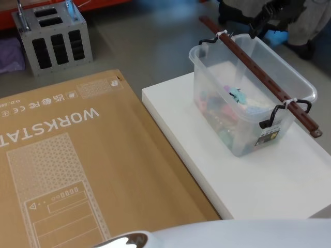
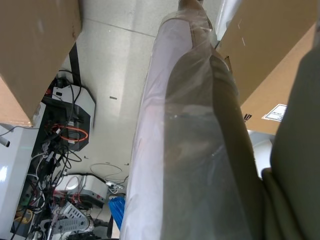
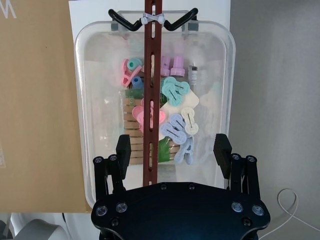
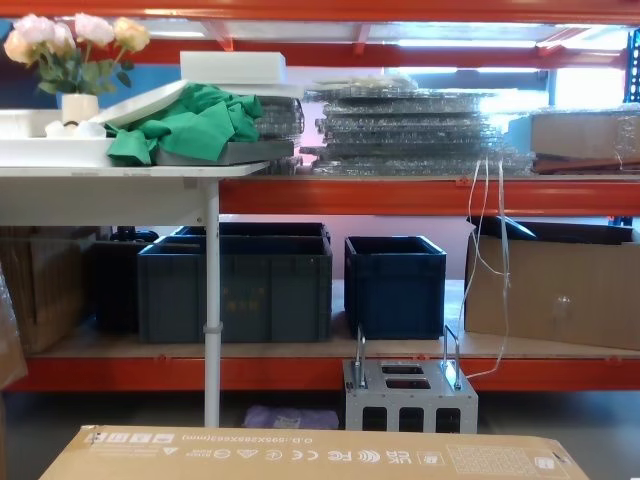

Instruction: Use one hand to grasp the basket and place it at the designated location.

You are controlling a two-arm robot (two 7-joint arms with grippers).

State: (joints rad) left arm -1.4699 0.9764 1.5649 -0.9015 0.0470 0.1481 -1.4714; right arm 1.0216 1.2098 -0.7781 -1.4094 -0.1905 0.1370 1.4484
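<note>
- Translucent whitish plastic: the basket [image 3: 155,107] sits on a white platform [image 1: 269,181], which lies alongside a flat brown cardboard carton [image 1: 77,170].
- Right gripper [image 3: 173,146] is poised above the basket's near end; jaws spread wide, nothing between them yet. The reddish-brown bar handle [image 3: 151,90] runs lengthwise away from the jaws, offset toward one pad rather than centred in the gap.
- Bar is tied by a white tie [image 3: 152,19] to a black bracket [image 3: 152,20] at the far end from the jaws; the head view shows a matching tie and bracket at the other end.
- Contents: a loose heap of small pastel plastic clips [image 3: 167,112], below the jaws and just beyond them.
- Handling judgement: tub walls look thin and flexible, likely to bow if squeezed; load looks light. The bar appears stiff and perforated, so it should give a firmer pinch than the rim. Best hold is judged to be mid-bar, beyond the jaws' present spot, so the tub hangs level; a hold near one end would likely tip it and shift the clips.
- Risk: ties could slip on the brackets under a jerk.
- Left gripper: cannot tell its state; the left wrist view shows a plastic-wrapped surface and floor.
</note>
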